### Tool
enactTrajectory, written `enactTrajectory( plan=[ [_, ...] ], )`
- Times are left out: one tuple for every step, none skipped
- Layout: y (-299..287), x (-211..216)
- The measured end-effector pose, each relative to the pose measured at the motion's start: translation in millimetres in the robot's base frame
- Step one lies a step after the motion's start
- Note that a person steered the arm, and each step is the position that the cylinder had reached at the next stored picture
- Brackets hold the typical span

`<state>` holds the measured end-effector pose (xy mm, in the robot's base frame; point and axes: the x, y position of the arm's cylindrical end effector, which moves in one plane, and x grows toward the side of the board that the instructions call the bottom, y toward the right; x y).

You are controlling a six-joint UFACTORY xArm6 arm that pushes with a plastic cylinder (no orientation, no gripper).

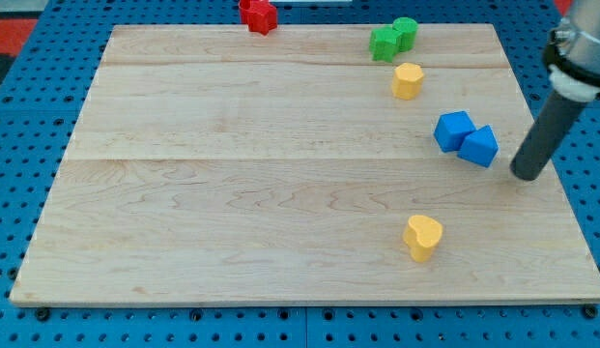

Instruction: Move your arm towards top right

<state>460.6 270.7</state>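
Poised at the wooden board (280,193)'s right edge, gripperless, my tip (528,177) just right of the two touching blue blocks (467,138); best steered straight up the right margin toward the top-right corner, clear of the yellow block (408,80) and green blocks (392,39).

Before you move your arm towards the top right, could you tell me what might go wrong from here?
My tip already sits near the view's right edge of the wooden board, so a long move up and right could carry it off the board. The two blue blocks lie just to the view's left of my tip; drifting leftward might nudge them. The green blocks and yellow block near the top seem safely left of my path.
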Motion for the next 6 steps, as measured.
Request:
enactTrajectory(
  plan=[
    [40,-63],
    [41,-109],
    [41,-141],
    [47,-153],
    [66,-153],
    [72,-153]
  ],
)
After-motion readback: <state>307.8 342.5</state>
